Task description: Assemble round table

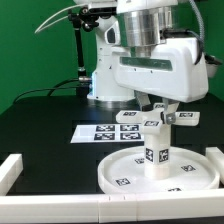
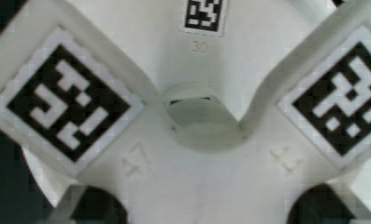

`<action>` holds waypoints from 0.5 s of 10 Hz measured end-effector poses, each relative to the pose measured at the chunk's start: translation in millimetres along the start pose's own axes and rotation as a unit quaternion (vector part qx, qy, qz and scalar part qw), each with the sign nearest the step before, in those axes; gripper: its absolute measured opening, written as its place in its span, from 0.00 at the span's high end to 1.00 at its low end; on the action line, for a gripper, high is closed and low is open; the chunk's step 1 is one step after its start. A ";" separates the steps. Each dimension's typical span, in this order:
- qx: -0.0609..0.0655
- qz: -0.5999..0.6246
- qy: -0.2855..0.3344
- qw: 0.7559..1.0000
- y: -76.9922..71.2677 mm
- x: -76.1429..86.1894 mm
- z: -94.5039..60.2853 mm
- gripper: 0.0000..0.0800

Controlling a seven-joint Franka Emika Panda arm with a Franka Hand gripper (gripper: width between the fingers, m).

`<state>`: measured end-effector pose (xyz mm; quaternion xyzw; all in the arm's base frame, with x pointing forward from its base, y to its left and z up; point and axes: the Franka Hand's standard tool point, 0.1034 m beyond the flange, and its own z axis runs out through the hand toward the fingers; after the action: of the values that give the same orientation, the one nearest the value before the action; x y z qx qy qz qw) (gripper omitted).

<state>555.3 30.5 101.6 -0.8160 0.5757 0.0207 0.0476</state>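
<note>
Nearest the camera in the exterior view, white border bars (image 1: 10,172) edge the black table (image 1: 50,120).

Just beyond them, right of centre, the large round disc (image 1: 110,168) lies flat with its rim up, and a few small square tags show on its face. The short thick leg (image 1: 157,146) stands upright on the middle of the disc, with 2 tags facing the camera.

The cross-shaped foot piece (image 1: 181,117) sits level on top of the leg, and 1 of its tagged arms reaches toward the exterior view's right. The gripper (image 1: 158,108) comes straight down onto it from above.

In the wrist view the foot piece (image 2: 185,70) fills the frame. Large tags lie on 2 of its arms, a smaller tag sits on the disc below, and the leg shows below between the 2 arms. The 2 dark fingers (image 2: 93,207) of the gripper (image 2: 203,205) sit against either side of a white arm and look pinched onto it.

Just beyond the disc, to the exterior view's left, the marker board (image 1: 100,131) lies flat on the table, partly hidden by the leg and foot. Farthest back stands the base of the arm (image 1: 105,75).
</note>
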 end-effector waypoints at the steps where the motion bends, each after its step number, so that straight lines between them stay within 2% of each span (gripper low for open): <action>1: 0.001 0.030 -0.001 1.000 -0.1 0.0 0.0 0.45; 5: -0.002 0.128 -0.008 0.992 -0.2 0.6 -0.2 0.45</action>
<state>555.6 30.0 101.8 -0.7355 0.6750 0.0341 0.0477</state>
